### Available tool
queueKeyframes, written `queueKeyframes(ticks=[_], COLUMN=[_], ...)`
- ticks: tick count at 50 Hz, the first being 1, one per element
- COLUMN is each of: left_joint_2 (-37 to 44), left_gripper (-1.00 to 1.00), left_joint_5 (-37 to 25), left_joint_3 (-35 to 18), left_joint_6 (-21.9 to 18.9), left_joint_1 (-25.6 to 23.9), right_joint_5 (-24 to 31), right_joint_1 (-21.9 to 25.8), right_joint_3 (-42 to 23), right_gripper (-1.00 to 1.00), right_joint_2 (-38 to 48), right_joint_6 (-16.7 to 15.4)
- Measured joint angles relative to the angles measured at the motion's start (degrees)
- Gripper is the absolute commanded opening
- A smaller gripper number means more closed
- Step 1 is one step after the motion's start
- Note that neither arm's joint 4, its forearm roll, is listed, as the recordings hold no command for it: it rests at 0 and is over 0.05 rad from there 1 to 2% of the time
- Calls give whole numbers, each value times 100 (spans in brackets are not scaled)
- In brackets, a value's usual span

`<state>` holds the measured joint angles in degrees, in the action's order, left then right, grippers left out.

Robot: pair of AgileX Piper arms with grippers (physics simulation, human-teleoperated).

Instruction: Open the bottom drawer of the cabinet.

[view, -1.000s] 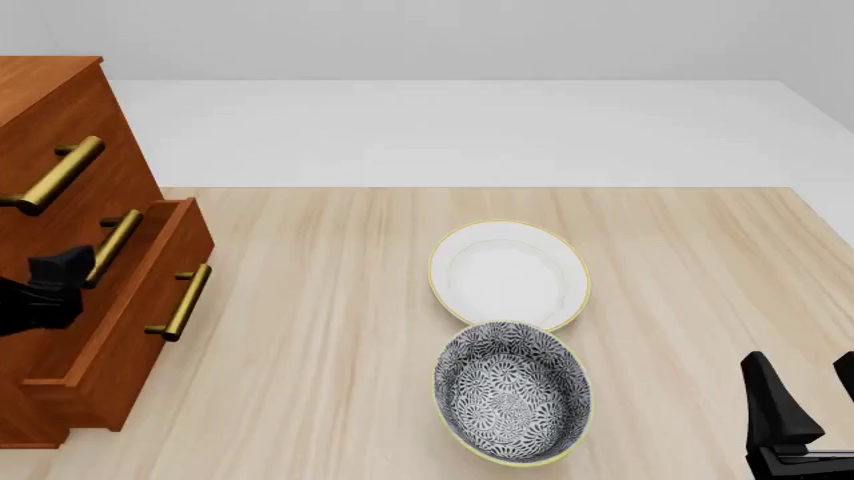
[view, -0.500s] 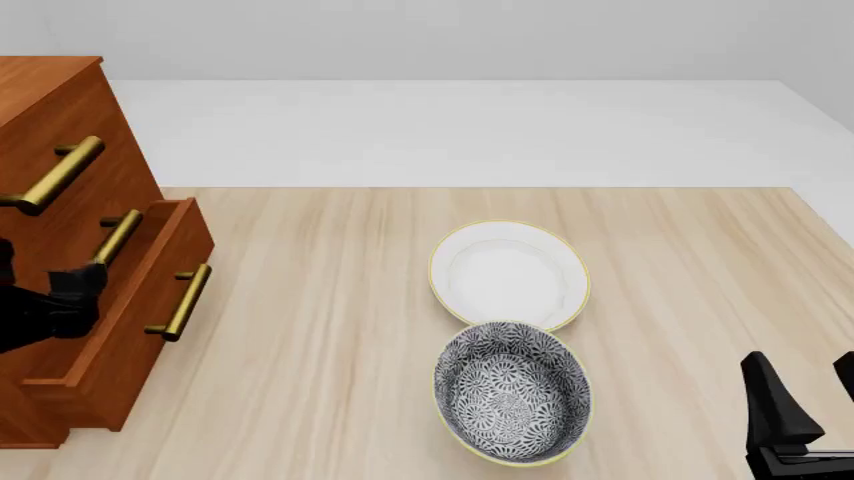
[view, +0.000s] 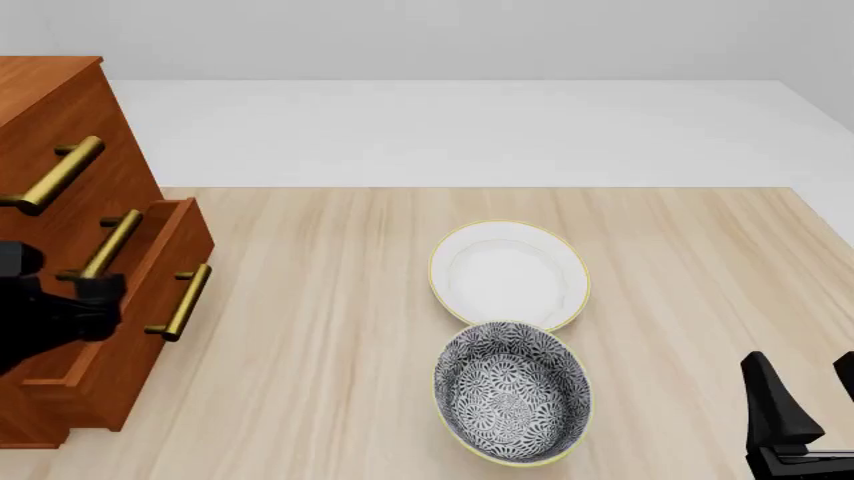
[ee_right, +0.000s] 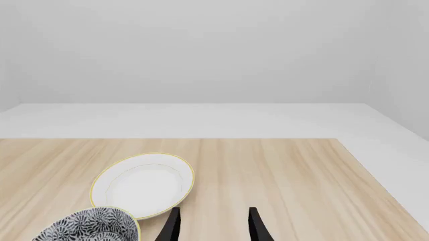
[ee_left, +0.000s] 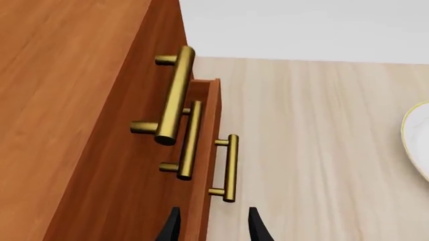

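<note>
Front view: bottom drawer pulled partway out of cabinet.
Left gripper jaws spread, empty, beside drawer front; right gripper spread, empty, over desk.

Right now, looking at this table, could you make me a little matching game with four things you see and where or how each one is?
Things:
1. bottom drawer
2. white bowl
3. patterned bowl
4. right gripper

Descriptions:
A. nearest the camera on the table, dark floral inside
B. pulled partly out of the cabinet
C. plain inside, thin gold rim, farther back
D. low at the table's right corner, touching nothing

Pairs: 1-B, 2-C, 3-A, 4-D
</note>
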<state>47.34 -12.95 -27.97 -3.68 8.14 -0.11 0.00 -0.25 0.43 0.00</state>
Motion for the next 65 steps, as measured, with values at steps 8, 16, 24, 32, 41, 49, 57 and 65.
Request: queueKeyframes(ticks=[8,16,24,32,41,49,57,65], left_joint_2=[215,371,529,694,919,1108,1246,1343], left_gripper=[100,100,100,100,100,100,100,100], left_joint_5=[240,421,631,848,1101,1264,1361,1422], left_joint_3=[87,169,281,378,464,475,475,486], left_joint_6=[6,11,2,-13,-58,-77,-83,-108], left_joint_1=[40,113,167,194,216,212,212,248], right_joint_5=[0,0,0,0,0,0,0,0], right_joint_1=[0,0,0,0,0,0,0,0], right_joint_3=[0,0,0,0,0,0,0,0], right_gripper=[100,100,100,100,100,100,100,100], right_joint_2=[0,0,0,0,0,0,0,0], right_joint_6=[0,0,0,0,0,0,1,0])
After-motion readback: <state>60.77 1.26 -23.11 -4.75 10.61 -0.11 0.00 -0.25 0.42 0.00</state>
